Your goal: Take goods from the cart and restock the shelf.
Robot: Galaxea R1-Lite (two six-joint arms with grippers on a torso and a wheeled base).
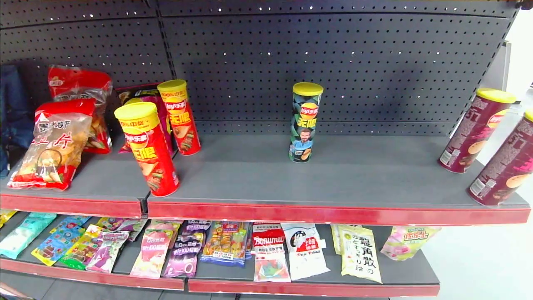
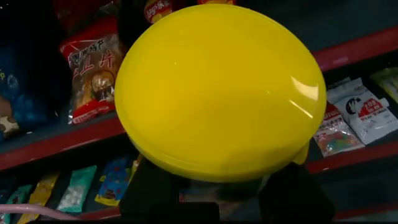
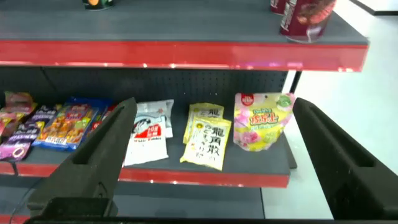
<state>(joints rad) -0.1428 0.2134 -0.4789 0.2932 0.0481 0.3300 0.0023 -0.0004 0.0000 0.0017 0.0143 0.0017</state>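
In the head view, the grey metal upper shelf with a glossy red front lip [image 1: 374,183] is standing partly stocked. A red cylindrical can with a yellow plastic lid [image 1: 148,152] is sitting near the front edge on the left, a second red can [image 1: 182,118] is standing behind it, a dark green can [image 1: 305,123] is standing alone in the middle, and two maroon cans [image 1: 474,131] are leaning in at the right end. Crinkly red snack bags [image 1: 52,143] are slumping at the far left. Wide bare stretches are lying between the cans, so restocking looks well short of finished. Behind them, the dark perforated back panel [image 1: 333,54] is rising, matte and dotted with holes.

In the left wrist view, a smooth, round, glossy yellow lid [image 2: 221,90] is sitting right under the camera, and the left gripper [image 2: 221,199] appears to be clamping the can beneath it, with its black fingers [image 2: 155,196] showing on either side. This can is hanging in front of the shelving, not yet placed.

In the right wrist view, the right gripper [image 3: 214,118] is hanging spread wide with nothing between its matte black fingers [image 3: 93,155], facing the lower shelf, where a soft pink pouch [image 3: 261,121] is lying among flat packets.
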